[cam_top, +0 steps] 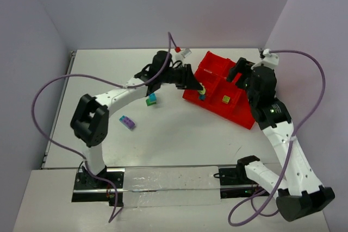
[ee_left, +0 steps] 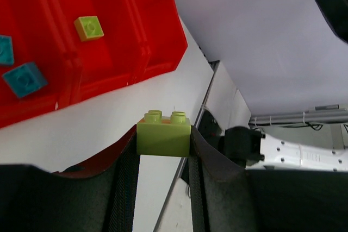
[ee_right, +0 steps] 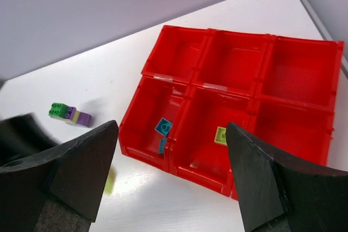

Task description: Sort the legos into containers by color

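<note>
The left hand (ee_left: 163, 140) is seen closed on a yellow-green lego (ee_left: 163, 134). The two-stud brick is clamped upright between the dark fingers (ee_left: 126, 180), with its studs on top. In the top view this hand (cam_top: 199, 87) is held at the left edge of the red tray (cam_top: 243, 113). In the left wrist view the brick is seen against the white desk (ee_left: 81, 129), just past a corner of the tray (ee_left: 155, 36).

The right hand (ee_right: 171, 129) is spread wide and nothing is gripped between its fingers (ee_right: 81, 169). In the top view it (cam_top: 238, 74) is seen above the tray's right part.

The tray is divided into six compartments, in two rows of three. In the right wrist view, two teal legos (ee_right: 162, 127) are found in the near-left compartment, one lying flat and the other against the front wall. A single yellow-green lego (ee_right: 220, 135) is found in the near-middle compartment. Only red floor is shown in the other four.

Three pieces lie on the desk to the left of the tray, one of them a green-and-purple clump. A teal-and-green clump (cam_top: 151, 100) is placed near the tray. A purple lego (cam_top: 127, 122) is placed farther from it, well apart.
</note>
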